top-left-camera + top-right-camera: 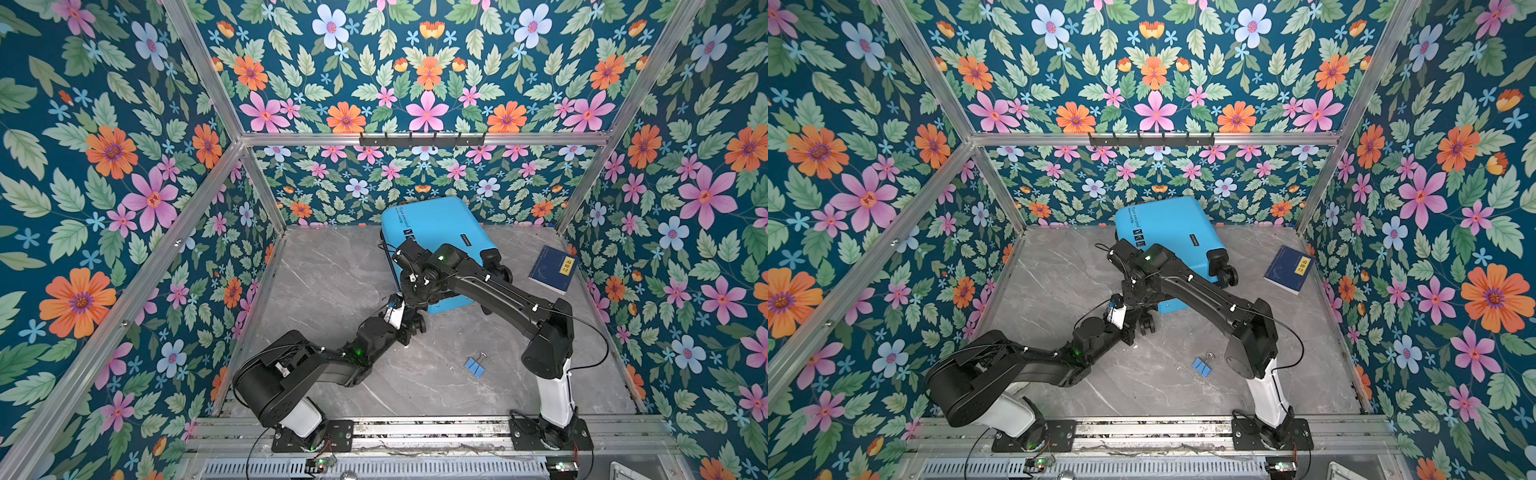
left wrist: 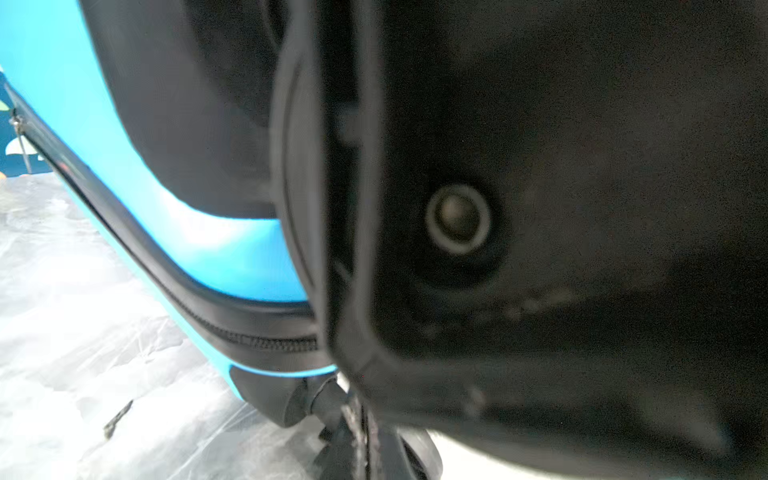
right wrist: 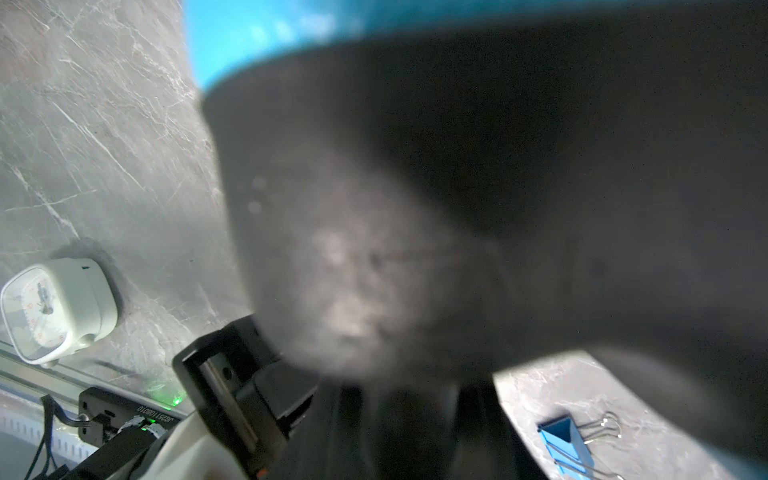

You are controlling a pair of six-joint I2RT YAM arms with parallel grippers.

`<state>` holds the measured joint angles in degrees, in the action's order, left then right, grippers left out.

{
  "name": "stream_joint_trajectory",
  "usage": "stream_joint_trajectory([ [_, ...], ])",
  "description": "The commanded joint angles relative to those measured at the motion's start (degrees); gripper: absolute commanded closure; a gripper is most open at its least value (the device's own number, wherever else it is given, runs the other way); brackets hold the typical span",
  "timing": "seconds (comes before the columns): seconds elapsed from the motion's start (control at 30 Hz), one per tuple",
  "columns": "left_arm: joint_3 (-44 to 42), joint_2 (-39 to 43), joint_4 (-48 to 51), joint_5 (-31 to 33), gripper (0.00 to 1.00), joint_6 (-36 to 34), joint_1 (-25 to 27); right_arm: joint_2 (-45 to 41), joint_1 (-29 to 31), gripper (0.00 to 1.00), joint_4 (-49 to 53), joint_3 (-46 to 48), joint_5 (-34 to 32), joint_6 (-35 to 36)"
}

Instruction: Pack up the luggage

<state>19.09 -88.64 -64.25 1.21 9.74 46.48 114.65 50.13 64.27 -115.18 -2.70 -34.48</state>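
The luggage (image 1: 436, 224) is lying closed toward the back of the table (image 1: 332, 270), with its black wheels (image 1: 505, 274) facing the near side. In the left wrist view its zip (image 2: 266, 343) is running shut around the corner. Both arms are crowding that near corner. The left gripper (image 1: 409, 320) is sitting with its jaws fully together beside the nearer wheel, and whether it is pinching anything I cannot tell. The right gripper (image 1: 409, 286) is hanging close over the shell, but a dark blur is blocking its own camera, so its jaws cannot be read.

By my judgement the case is being readied for opening. Doing that well is calling for one arm steadying the shell while the other is working the zip — slowly, so the wheels are not rolling the case away and the wrists are not knocking together. The book (image 1: 552, 269) and binder clip (image 1: 476, 365) are lying well apart.
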Motion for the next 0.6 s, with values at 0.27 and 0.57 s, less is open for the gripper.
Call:
stream_joint_trajectory([
  [0.27,-0.8,1.5,-4.4,-2.9,1.0,1.0,-2.2,-18.8,-2.4,0.01,-11.4,15.5,1.4,2.2],
  [0.57,-0.8,1.6,-4.0,-3.6,1.0,1.3,-3.2,-40.6,-23.4,0.01,-11.3,34.5,-0.2,9.8],
])
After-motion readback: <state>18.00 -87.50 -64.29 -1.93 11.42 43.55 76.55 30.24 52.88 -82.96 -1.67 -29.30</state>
